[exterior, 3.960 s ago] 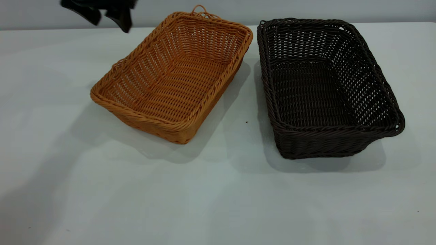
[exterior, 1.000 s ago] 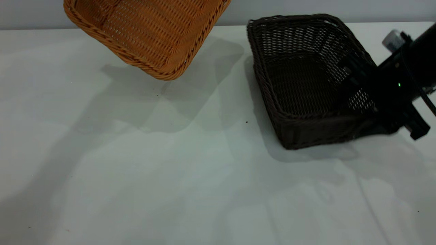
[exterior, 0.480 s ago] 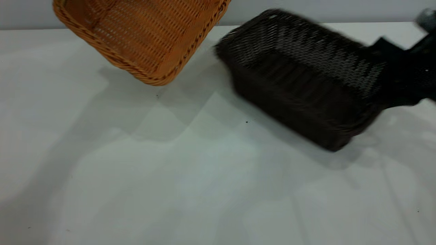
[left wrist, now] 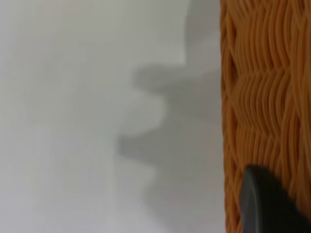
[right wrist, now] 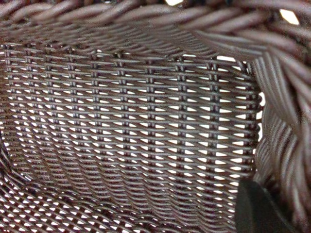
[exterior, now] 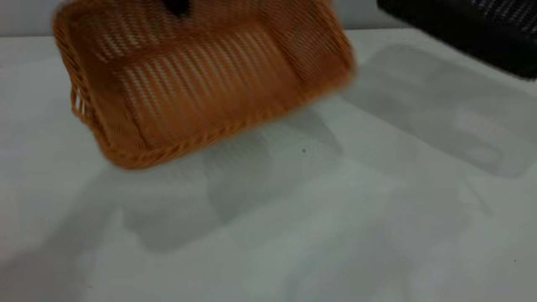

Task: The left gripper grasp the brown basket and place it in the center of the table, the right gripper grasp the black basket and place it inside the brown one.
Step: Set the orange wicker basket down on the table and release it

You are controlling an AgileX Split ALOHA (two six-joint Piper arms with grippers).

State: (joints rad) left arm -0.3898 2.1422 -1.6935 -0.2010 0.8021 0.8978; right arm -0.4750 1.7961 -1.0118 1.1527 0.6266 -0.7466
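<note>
The brown basket (exterior: 201, 79) hung tilted above the table (exterior: 268, 235), a left gripper finger (left wrist: 265, 204) lying against its wicker wall. The black basket (exterior: 465, 29) was raised at the far right, one right gripper finger (right wrist: 257, 208) inside it. Whether either gripper's fingers pinched could not be told.

A large, flat, pale grey-white tabletop (exterior: 268, 235) fills nearly the whole exterior view, its surface plain and smooth apart from a tiny dark speck (exterior: 304, 150) near the middle and another small speck (exterior: 515, 260) toward the near right corner. Soft, overlapping grey shadows spread across it, several faint copies side by side, as from more than one light overhead. Behind the far edge rises a plain, pale blue-grey wall (exterior: 25, 16), bare and evenly lit. The left wrist view shows the same pale surface with blurred grey shadows.
</note>
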